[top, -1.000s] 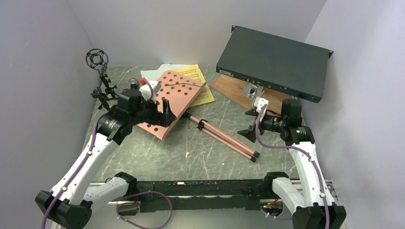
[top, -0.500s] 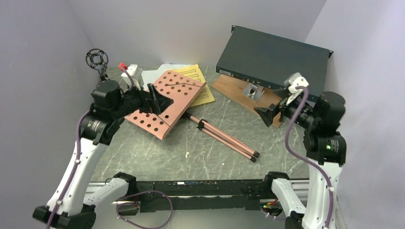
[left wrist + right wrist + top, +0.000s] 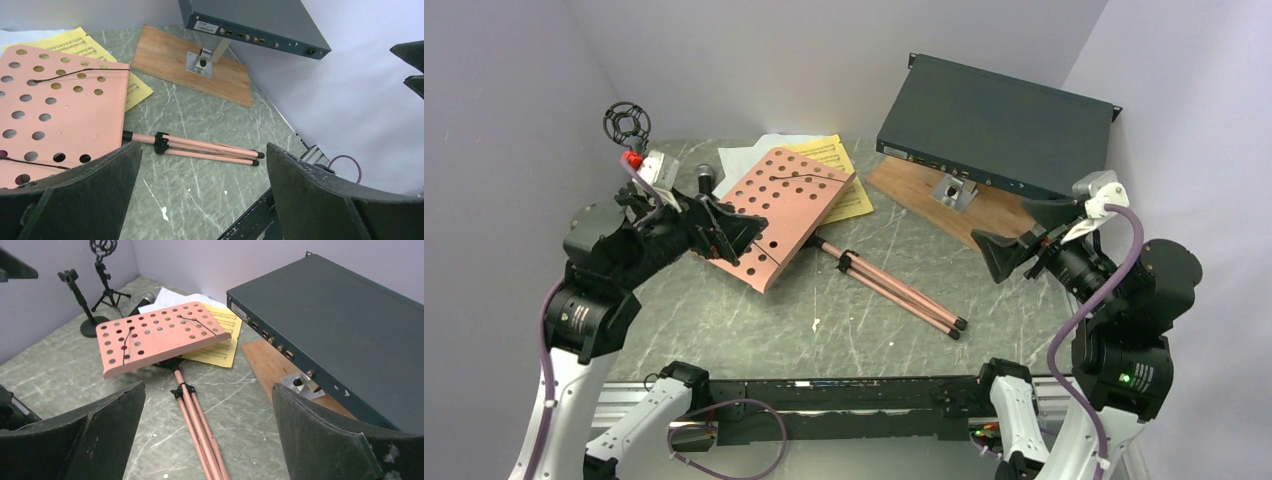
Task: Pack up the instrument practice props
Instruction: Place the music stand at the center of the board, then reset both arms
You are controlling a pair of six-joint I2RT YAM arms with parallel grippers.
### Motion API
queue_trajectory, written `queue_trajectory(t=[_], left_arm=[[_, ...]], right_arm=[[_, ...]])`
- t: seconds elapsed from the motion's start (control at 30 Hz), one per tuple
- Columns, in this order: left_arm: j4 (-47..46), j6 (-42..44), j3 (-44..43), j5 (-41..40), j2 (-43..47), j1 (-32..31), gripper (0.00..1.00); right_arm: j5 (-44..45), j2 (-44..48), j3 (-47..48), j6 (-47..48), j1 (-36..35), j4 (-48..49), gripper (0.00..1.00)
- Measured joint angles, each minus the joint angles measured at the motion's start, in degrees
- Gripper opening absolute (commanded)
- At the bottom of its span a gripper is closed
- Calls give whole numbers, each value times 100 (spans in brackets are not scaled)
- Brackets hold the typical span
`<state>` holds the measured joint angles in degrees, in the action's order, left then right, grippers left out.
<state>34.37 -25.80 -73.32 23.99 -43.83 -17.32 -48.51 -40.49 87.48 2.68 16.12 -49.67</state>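
Lying tilted, the pink perforated music desk [image 3: 784, 205] trails folded tripod legs [image 3: 891, 285]; both jaws spread wide.

The desk [image 3: 724, 320] lies bare along its whole near edge, so a claw could pass freely there. The pink perforated stand [image 3: 779, 215] blocks the left middle, and its tripod legs [image 3: 894, 290] slant toward the near right. At the far right corner the tilted rack box [image 3: 994, 130] overhangs the wooden board [image 3: 914, 195]. 2 black mic holders [image 3: 80, 300] crowd the far left corner. A bare lane runs between legs and board.
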Motion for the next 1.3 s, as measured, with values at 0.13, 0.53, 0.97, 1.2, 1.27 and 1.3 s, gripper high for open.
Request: queue_trajectory(t=[0.13, 0.53, 0.97, 1.2, 1.27, 1.3], left_arm=[[35, -103, 50, -127, 280, 0, 99], [446, -96, 76, -518, 522, 0, 99], [654, 111, 76, -693, 544, 0, 99], [520, 291, 153, -769, 623, 0, 99], [437, 367, 219, -754, 651, 0, 99], [402, 396, 238, -737, 651, 0, 99]], right_arm=[[-2, 177, 31, -278, 179, -17, 100], [-566, 321, -37, 417, 531, -299, 100], [-831, 129, -164, 31, 813, -267, 100], [-713, -90, -166, -354, 979, -151, 100], [-704, -142, -166, -396, 1036, -133, 100], [-704, -160, -164, -415, 1067, -127, 100]])
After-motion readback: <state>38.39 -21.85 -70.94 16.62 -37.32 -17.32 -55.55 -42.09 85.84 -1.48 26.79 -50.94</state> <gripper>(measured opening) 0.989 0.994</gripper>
